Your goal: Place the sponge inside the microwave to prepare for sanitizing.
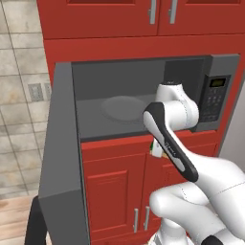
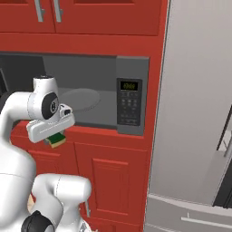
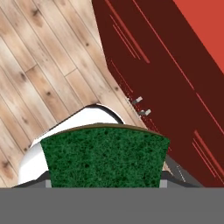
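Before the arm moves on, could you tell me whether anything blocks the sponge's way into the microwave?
Nothing visible does: the microwave door is swung open, and the sponge, held in the gripper, hangs just below the cavity's front edge.

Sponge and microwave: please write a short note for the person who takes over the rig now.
Gripper: shut on the sponge, held in front of the red cabinet just below the microwave opening.
Microwave: door swung wide open, turntable bare.
Done: sponge picked up, door opened.
Left: lift the sponge into the cavity, set it on the turntable, release, withdraw.
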Robot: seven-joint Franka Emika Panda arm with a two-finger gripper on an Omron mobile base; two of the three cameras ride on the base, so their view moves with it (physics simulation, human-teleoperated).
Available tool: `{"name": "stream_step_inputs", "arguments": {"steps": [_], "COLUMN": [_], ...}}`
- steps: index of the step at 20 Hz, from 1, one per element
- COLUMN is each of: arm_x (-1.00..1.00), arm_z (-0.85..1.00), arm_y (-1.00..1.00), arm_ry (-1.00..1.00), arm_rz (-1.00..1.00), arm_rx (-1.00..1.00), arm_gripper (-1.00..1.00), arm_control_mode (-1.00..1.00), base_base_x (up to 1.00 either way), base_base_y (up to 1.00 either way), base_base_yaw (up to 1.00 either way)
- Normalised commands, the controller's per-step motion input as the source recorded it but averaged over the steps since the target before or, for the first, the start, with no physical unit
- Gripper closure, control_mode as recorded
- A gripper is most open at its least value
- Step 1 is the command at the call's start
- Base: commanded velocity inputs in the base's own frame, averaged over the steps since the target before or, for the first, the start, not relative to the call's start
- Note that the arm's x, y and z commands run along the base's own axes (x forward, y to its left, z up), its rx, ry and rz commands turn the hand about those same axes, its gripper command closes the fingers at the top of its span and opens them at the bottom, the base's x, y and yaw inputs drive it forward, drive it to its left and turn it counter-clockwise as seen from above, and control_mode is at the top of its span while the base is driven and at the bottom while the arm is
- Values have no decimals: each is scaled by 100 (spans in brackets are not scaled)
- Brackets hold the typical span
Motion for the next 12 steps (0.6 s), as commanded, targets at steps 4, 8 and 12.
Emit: {"name": "stream_step_inputs", "arguments": {"steps": [4, 8, 12], "arm_x": [0, 0, 0], "arm_z": [0, 0, 0], "arm_y": [0, 0, 0], "arm_ry": [0, 0, 0], "arm_rz": [0, 0, 0], "arm_rx": [0, 0, 0], "arm_gripper": [100, 100, 100], "arm_control_mode": [100, 100, 100], "base_base_x": [34, 39, 41], "base_base_y": [3, 7, 8], "base_base_yaw": [0, 0, 0]}}
